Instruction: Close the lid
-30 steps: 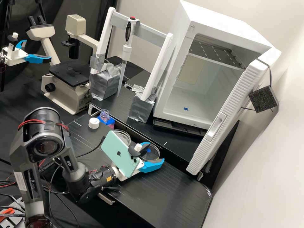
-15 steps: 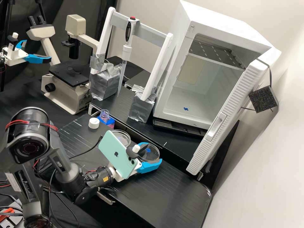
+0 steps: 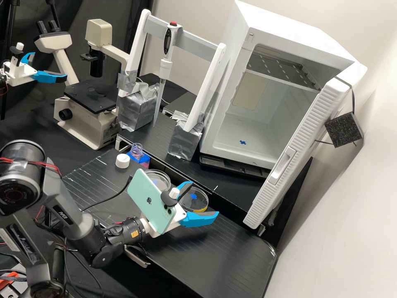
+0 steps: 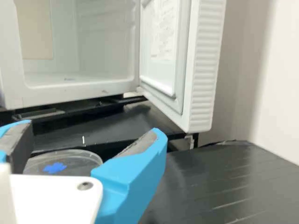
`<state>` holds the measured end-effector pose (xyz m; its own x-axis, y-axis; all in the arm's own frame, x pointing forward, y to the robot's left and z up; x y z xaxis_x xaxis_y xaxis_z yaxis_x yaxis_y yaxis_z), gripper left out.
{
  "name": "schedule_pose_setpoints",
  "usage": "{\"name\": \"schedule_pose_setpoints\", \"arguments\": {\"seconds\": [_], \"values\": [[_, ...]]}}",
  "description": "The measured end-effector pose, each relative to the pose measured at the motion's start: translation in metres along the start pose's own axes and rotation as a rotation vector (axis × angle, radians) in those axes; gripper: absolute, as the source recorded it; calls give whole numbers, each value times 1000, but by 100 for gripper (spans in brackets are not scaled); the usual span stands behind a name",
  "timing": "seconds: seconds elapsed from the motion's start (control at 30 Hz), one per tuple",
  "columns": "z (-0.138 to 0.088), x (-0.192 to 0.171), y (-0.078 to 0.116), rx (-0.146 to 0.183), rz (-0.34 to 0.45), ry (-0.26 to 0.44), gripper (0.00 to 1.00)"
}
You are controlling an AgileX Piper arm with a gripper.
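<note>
The end effector [image 3: 203,198] hangs spread near the round, blue-marked dish [image 3: 197,205], which looks to be lidded.

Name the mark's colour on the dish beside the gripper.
The mark is blue, clearest in the wrist view.

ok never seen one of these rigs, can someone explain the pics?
The dark grey machine is a robot arm. Its gripper has two blue fingers, spread open and holding nothing, with a phone mounted behind them. The high view is from a fixed camera off the arm; the wrist view is from one on its wrist. On the black bench are a clear round dish with a blue mark near the fingers, another clear dish, a white cap and an uncapped bottle. Farther back: a microscope, a pipette and a white cabinet, door open.
</note>
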<state>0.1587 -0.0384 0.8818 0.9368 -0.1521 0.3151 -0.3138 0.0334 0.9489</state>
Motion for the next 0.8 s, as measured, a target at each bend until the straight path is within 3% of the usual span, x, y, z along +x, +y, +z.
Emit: {"name": "schedule_pose_setpoints", "arguments": {"seconds": [0.37,0.8], "values": [[-10,1,-17,-9,-84,58,100],[3,4,-20,-23,-84,-22,100]]}}
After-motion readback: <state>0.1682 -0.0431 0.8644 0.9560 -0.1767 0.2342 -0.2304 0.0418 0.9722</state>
